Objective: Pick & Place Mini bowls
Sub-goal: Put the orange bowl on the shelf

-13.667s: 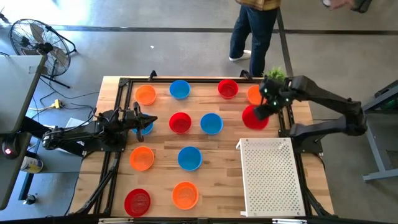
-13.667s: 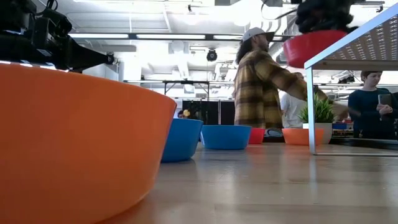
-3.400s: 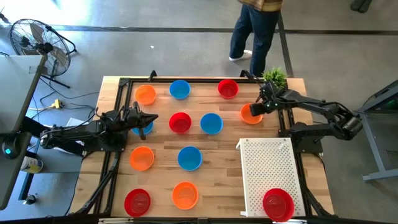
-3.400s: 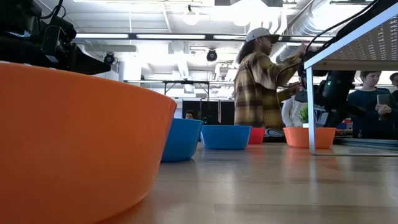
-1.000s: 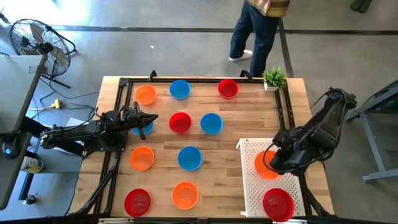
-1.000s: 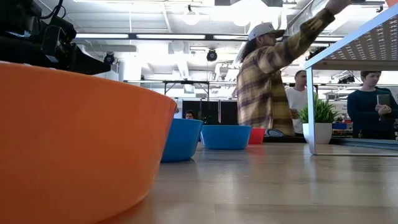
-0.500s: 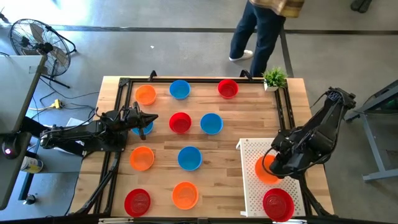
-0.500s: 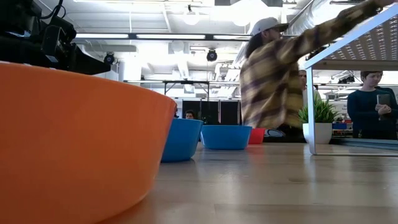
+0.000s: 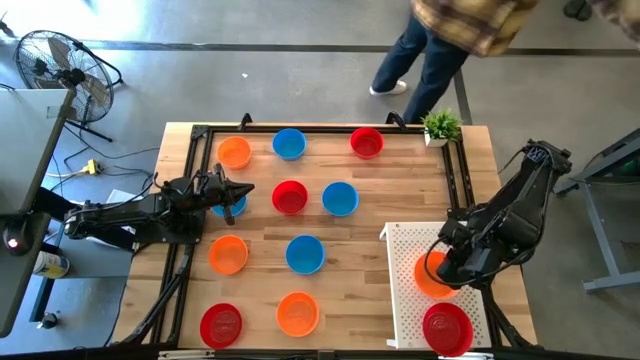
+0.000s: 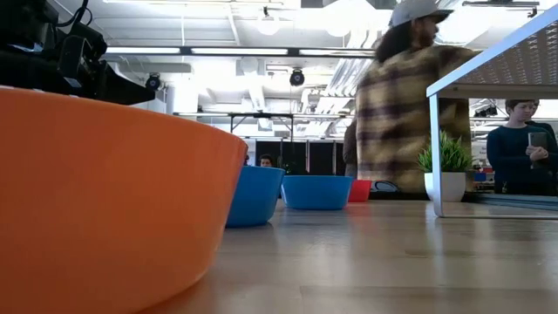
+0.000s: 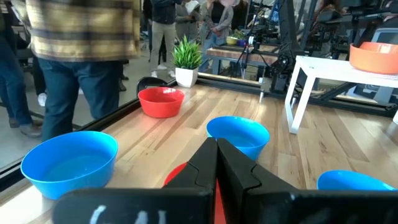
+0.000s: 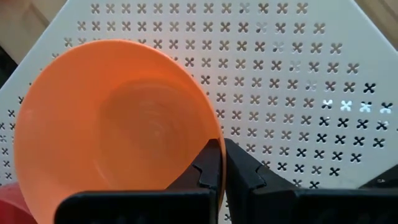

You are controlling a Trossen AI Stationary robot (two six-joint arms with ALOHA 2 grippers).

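My right gripper (image 9: pixel 443 268) is shut on an orange mini bowl (image 9: pixel 430 276) over the white perforated tray (image 9: pixel 435 240), beside a red bowl (image 9: pixel 447 328) that stands on the tray's near end. The held bowl (image 12: pixel 112 130) fills the right wrist view and also shows far off (image 11: pixel 375 56) in the left wrist view. Several red, orange and blue bowls stand on the wooden table, among them a red one (image 9: pixel 290 197) and a blue one (image 9: pixel 340 198). My left gripper (image 9: pixel 245 193) waits shut at the table's left side, above a blue bowl (image 9: pixel 232 206). My right gripper pinches the orange bowl's rim (image 12: pixel 214 140) on the side nearest the wrist, one finger (image 12: pixel 209 163) inside the bowl and the other outside. The fingers come from above, pointing down. The bowl sits level, mouth up, low over the tray; whether its base touches the tray I cannot tell.
A small potted plant (image 9: pixel 441 126) stands at the table's far right corner. A person in a plaid shirt (image 9: pixel 470 20) moves behind the far edge. The tray stands on legs (image 10: pixel 433 148) above the tabletop. An orange bowl (image 10: pixel 105 201) sits right before the low camera.
My right gripper has carried the orange bowl from near the table's far right corner to over the tray. The person behind the table has moved to the right.
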